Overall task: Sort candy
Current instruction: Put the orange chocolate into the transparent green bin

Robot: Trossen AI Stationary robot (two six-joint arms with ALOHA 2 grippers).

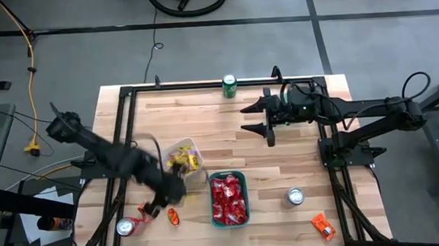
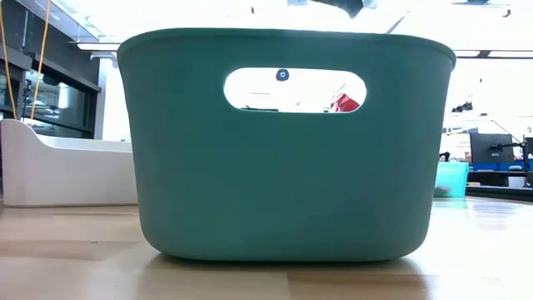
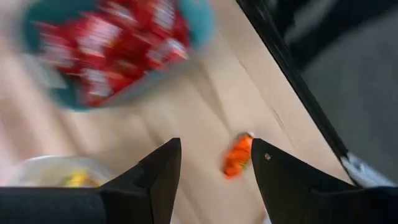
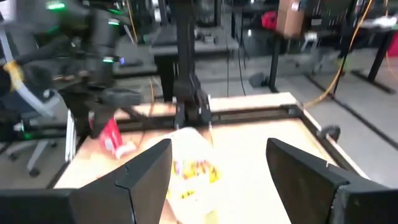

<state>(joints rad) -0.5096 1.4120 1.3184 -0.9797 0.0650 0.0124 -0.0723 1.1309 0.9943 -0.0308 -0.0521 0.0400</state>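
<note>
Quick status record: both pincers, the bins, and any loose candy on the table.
left pincer: open, empty, above an orange candy near the table's front edge
right pincer: open, empty, waiting over the far half
green bin: red candy
clear bin: yellow candy
loose candy: one orange piece front right, a red one front left

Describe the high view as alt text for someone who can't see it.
Looking straight down on a wooden table, the left gripper, open, hovers near an orange candy beside a green tray of red candy and a clear tray of yellow candy. The right gripper waits open near a green can; a silver can, a red can and another orange candy lie nearby.
</note>
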